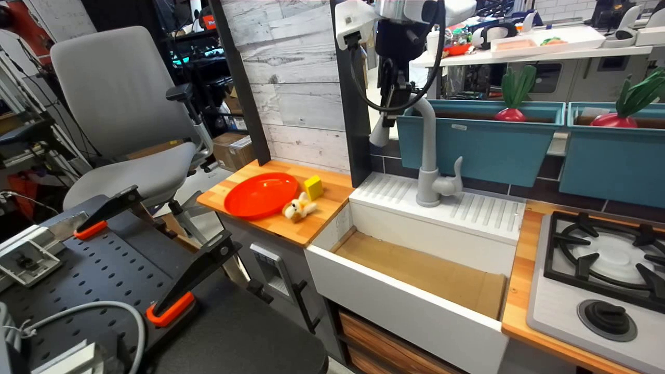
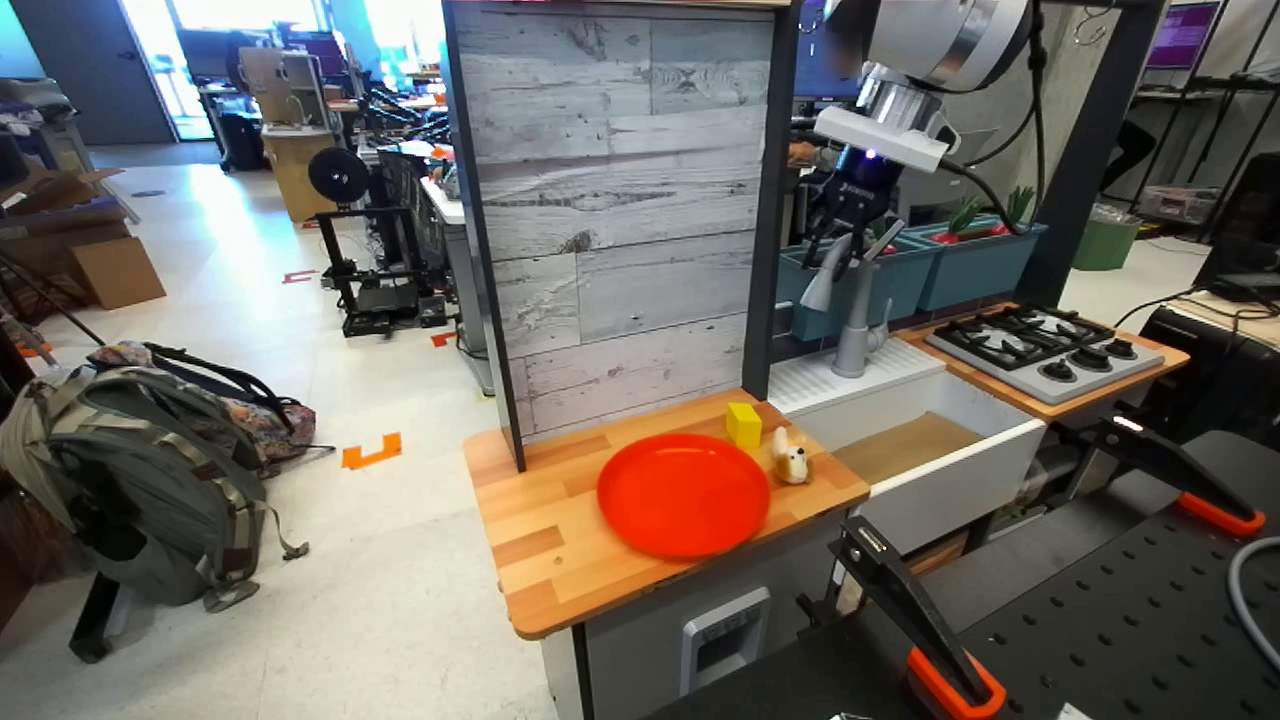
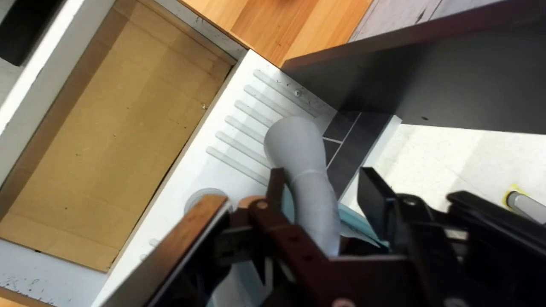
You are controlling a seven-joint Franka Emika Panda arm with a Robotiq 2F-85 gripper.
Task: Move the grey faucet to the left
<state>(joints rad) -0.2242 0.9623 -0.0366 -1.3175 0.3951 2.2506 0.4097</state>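
Observation:
The grey faucet [image 1: 429,137] stands upright on the ribbed back ledge of the white sink [image 1: 405,306]. In both exterior views its spout points toward the plank wall; it also shows in an exterior view [image 2: 855,330]. My gripper [image 1: 390,106] is over the spout and hides part of its arch; it also shows in an exterior view [image 2: 848,245]. In the wrist view the gripper [image 3: 322,177] is open, with the grey faucet's spout [image 3: 313,196] between its fingers. The spout lies close to the left finger, with a gap to the right finger. I cannot tell whether the left finger touches it.
Teal planters [image 1: 483,140] stand behind the faucet. A dark post [image 1: 353,104] rises beside the sink, near the gripper, and fills the upper right of the wrist view [image 3: 426,76]. A red plate [image 1: 261,195], yellow block [image 1: 313,187] and small plush toy [image 1: 298,208] lie on the wooden counter. A stove [image 1: 608,270] flanks the sink.

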